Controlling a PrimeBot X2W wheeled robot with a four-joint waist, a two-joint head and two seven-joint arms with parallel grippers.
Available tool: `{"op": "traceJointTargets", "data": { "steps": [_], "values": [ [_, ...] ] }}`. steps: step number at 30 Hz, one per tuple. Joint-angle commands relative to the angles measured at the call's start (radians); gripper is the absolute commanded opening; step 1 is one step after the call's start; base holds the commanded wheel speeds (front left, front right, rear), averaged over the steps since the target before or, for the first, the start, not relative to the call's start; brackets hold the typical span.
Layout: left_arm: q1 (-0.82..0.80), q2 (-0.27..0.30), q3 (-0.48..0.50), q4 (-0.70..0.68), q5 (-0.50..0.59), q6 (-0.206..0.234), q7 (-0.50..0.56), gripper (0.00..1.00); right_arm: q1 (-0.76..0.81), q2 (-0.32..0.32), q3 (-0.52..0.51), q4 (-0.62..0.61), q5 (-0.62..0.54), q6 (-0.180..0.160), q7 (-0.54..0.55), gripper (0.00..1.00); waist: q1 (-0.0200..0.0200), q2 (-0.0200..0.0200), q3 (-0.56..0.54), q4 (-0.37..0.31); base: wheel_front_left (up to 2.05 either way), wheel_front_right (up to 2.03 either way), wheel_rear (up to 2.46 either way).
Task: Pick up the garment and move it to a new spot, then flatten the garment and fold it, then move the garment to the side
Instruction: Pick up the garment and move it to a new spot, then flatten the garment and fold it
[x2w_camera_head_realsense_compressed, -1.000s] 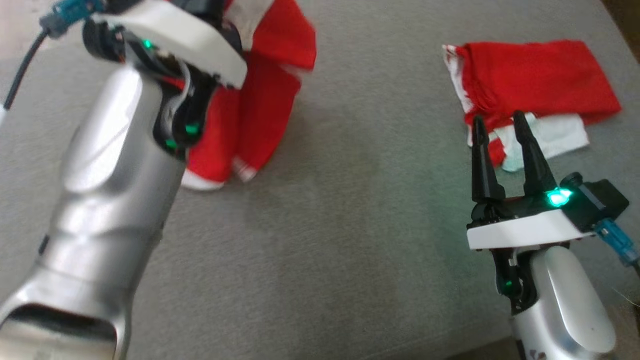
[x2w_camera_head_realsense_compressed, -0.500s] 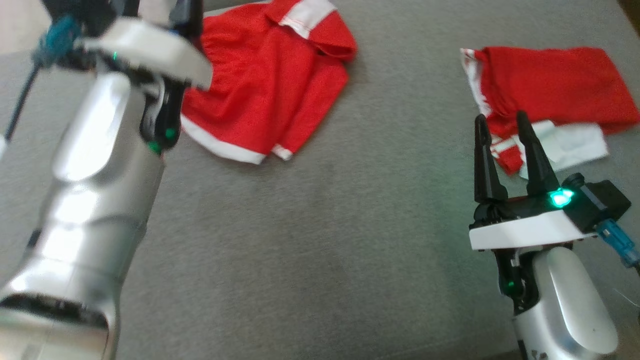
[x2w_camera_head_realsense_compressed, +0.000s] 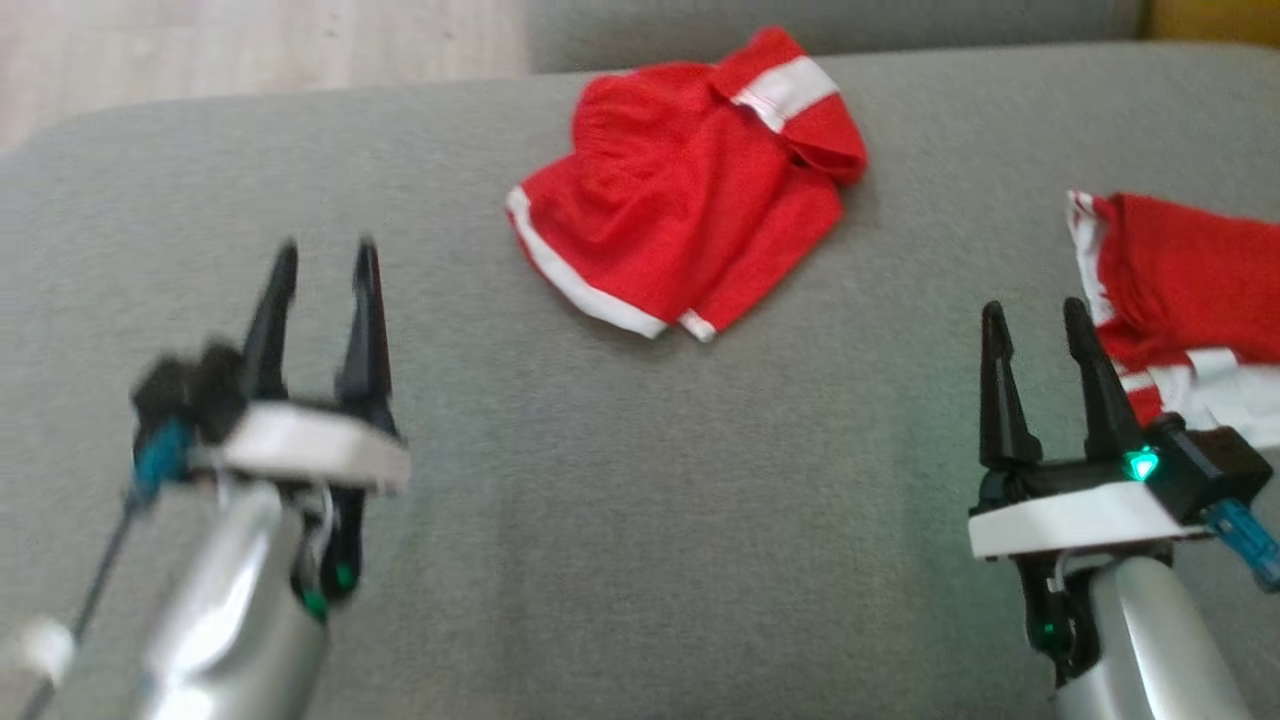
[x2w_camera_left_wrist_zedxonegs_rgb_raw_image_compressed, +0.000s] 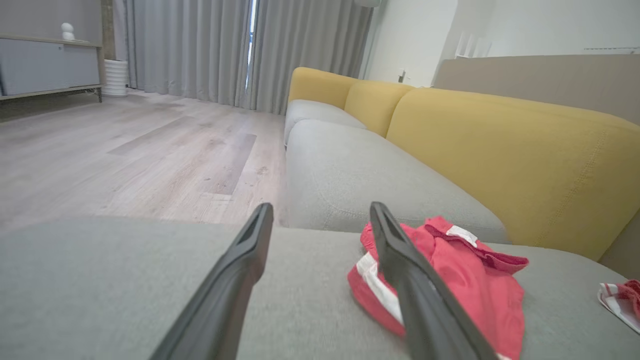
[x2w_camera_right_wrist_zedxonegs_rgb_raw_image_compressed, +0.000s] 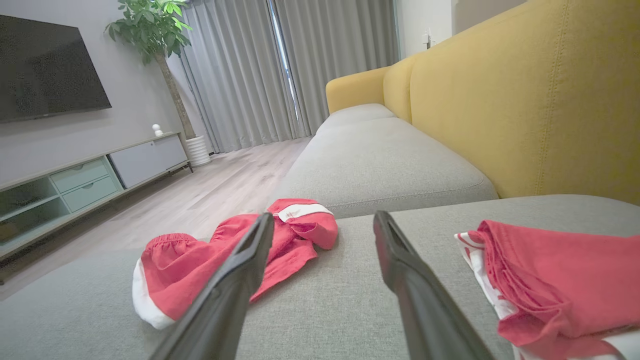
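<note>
The garment (x2w_camera_head_realsense_compressed: 690, 200), red shorts with white trim, lies crumpled on the grey sofa seat (x2w_camera_head_realsense_compressed: 640, 500) toward the back centre. No gripper touches it. My left gripper (x2w_camera_head_realsense_compressed: 327, 250) hovers open and empty at the lower left, well to the left of the garment and nearer me. In the left wrist view the garment (x2w_camera_left_wrist_zedxonegs_rgb_raw_image_compressed: 465, 280) lies just right of the open left gripper (x2w_camera_left_wrist_zedxonegs_rgb_raw_image_compressed: 321, 207). My right gripper (x2w_camera_head_realsense_compressed: 1033, 308) stands open and empty at the lower right. Its wrist view has the garment (x2w_camera_right_wrist_zedxonegs_rgb_raw_image_compressed: 200, 265) ahead to the left of the right gripper (x2w_camera_right_wrist_zedxonegs_rgb_raw_image_compressed: 324, 216).
A second red and white garment (x2w_camera_head_realsense_compressed: 1190, 290) lies folded at the right edge, just beyond my right fingertips (x2w_camera_right_wrist_zedxonegs_rgb_raw_image_compressed: 560, 285). The yellow backrest (x2w_camera_right_wrist_zedxonegs_rgb_raw_image_compressed: 525, 100) rises on the far right. Wooden floor (x2w_camera_left_wrist_zedxonegs_rgb_raw_image_compressed: 125, 150) lies past the seat's left edge, and a second seat cushion (x2w_camera_left_wrist_zedxonegs_rgb_raw_image_compressed: 360, 170) adjoins.
My left gripper opened and let go of the garment, which now rests on the seat. The left arm pulled back toward me, to the lower left. The head camera also shifted.
</note>
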Motion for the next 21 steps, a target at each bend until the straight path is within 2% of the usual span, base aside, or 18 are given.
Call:
{"op": "traceJointTargets", "data": {
  "steps": [1, 4, 9, 14, 21],
  "values": [
    [0.019, 0.013, 0.061, -0.078, 0.021, 0.022, -0.012, 1.00, -0.002, -0.004, 0.016, -0.030, -0.011, 0.007, -0.011, 1.00, 0.0001, -0.0001, -0.031, 0.038, 0.00, 0.00, 0.00],
    [0.131, -0.023, 0.098, -0.161, 0.051, 0.050, -0.012, 1.00, 0.012, -0.004, 0.018, -0.025, -0.016, 0.007, -0.011, 1.00, 0.0001, -0.0001, -0.042, 0.056, 0.00, 0.00, 0.00],
    [0.218, -0.061, 0.128, -0.214, 0.081, 0.050, -0.012, 1.00, 0.016, -0.004, 0.022, -0.021, -0.024, 0.007, -0.011, 1.00, 0.0001, -0.0001, -0.042, 0.067, 0.00, 0.00, 0.00],
    [0.224, -0.089, 0.139, -0.228, 0.117, 0.033, -0.012, 1.00, -0.006, -0.004, 0.053, 0.001, -0.064, 0.007, -0.011, 1.00, 0.0001, -0.0001, -0.023, 0.090, 0.00, 0.00, 0.00],
    [0.194, -0.134, 0.165, -0.239, 0.141, -0.005, -0.012, 1.00, -0.121, -0.005, 0.181, 0.154, -0.181, 0.007, 0.049, 1.00, 0.0001, -0.0001, 0.019, 0.134, 0.00, 0.00, 0.00]
  ]
}}
